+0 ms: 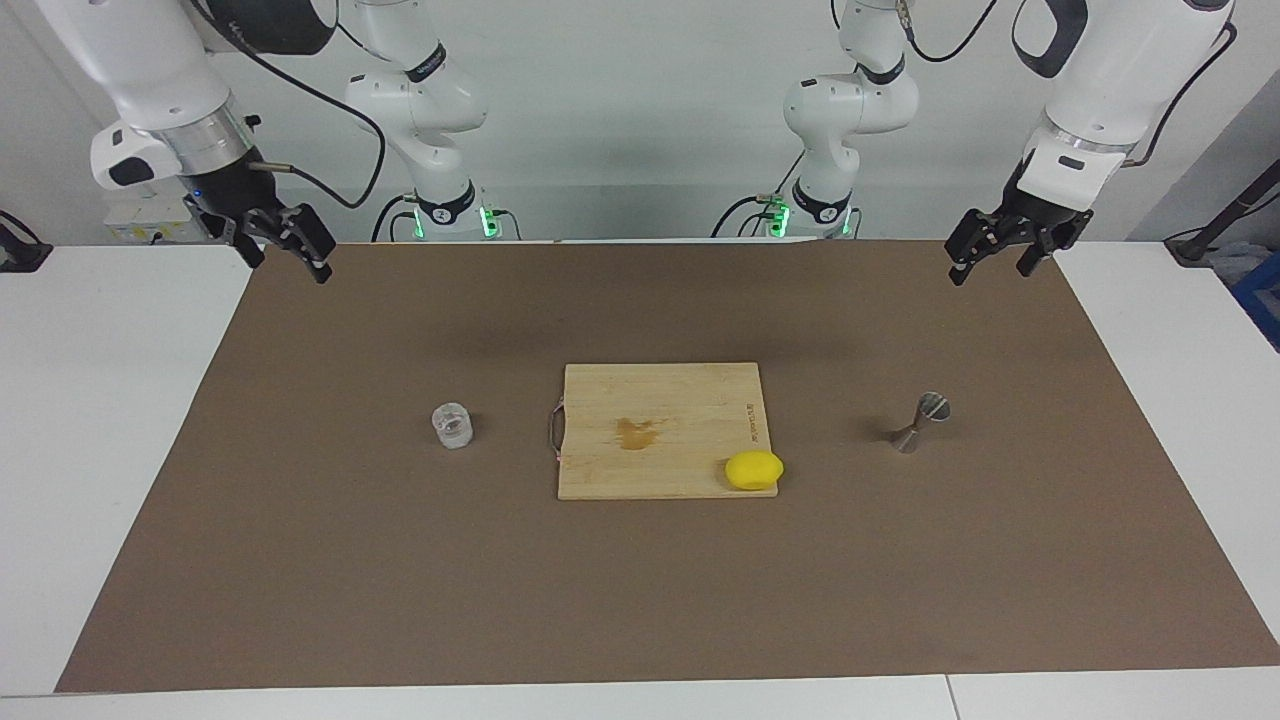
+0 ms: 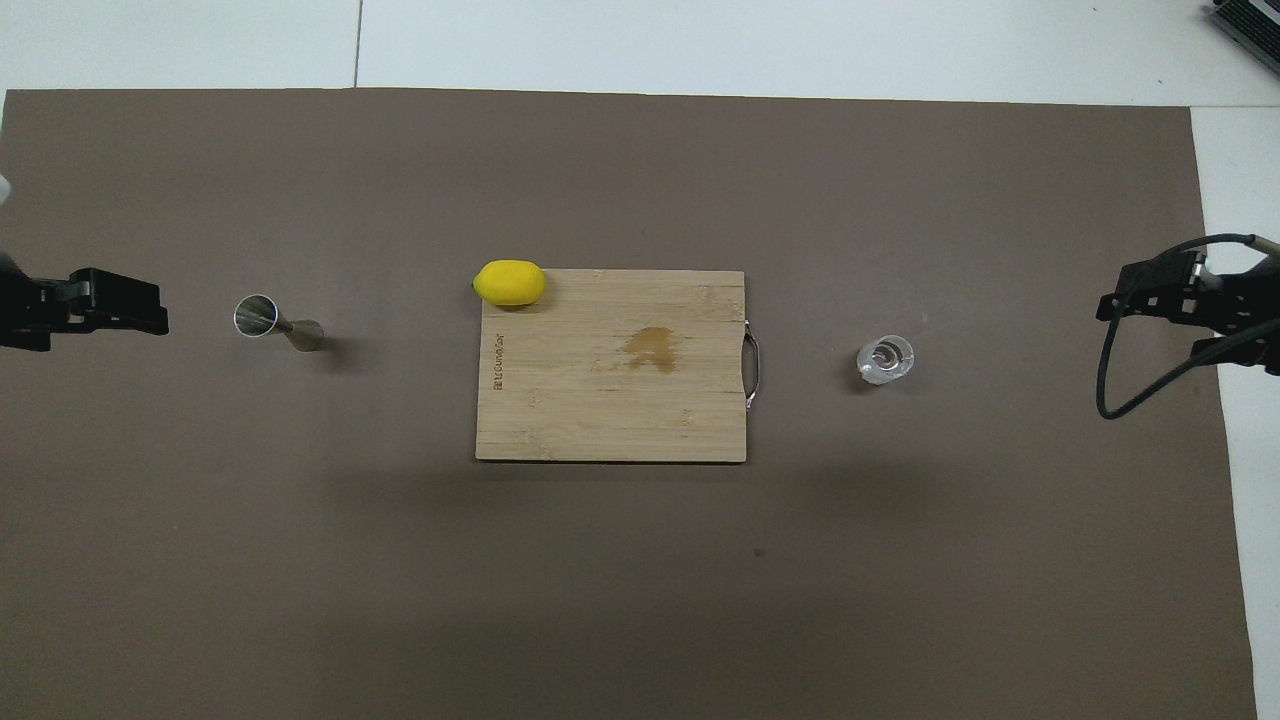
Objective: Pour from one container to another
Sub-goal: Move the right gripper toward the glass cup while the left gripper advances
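Note:
The clear glass tumbler (image 1: pixel 452 425) stands on the brown mat toward the right arm's end of the table; it also shows in the overhead view (image 2: pixel 885 360). The metal hourglass jigger (image 1: pixel 922 422) stands on the mat toward the left arm's end, seen from overhead too (image 2: pixel 275 322). My right gripper (image 1: pixel 287 260) hangs open and empty in the air over the mat's edge at its own end (image 2: pixel 1120 300), apart from the glass. My left gripper (image 1: pixel 992 265) hangs open and empty over the mat's edge at its end (image 2: pixel 140 312), apart from the jigger.
A wooden cutting board (image 1: pixel 660 400) with a brown stain lies in the middle of the brown mat (image 1: pixel 640 600), between glass and jigger. A yellow lemon (image 1: pixel 754 470) sits on the board's corner farther from the robots, toward the left arm's end.

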Available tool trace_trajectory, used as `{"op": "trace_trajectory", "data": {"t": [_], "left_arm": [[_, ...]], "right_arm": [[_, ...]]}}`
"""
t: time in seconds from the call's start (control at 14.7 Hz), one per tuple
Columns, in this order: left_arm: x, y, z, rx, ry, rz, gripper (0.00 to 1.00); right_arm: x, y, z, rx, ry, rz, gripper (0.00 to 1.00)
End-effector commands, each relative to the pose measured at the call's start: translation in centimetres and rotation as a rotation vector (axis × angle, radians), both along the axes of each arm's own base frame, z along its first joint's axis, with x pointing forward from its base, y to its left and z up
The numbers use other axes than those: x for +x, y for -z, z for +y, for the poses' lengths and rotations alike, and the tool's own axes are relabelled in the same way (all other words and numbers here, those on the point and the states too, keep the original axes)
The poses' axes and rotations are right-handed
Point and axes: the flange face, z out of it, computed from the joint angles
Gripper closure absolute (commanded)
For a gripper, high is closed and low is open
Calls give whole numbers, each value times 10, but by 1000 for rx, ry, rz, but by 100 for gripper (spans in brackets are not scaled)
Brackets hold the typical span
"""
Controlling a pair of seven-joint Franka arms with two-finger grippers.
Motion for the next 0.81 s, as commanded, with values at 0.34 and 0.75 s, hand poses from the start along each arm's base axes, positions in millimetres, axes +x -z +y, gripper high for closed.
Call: {"op": "trace_trajectory", "data": {"t": [0.34,0.75], "left_arm": [[11,38,58,-10,84,-40,0],[36,81,110,-142,175,-66,0]], "right_arm": [[-2,128,-34,436,462,134,0],[16,153,-36,792,931,331,0]]}}
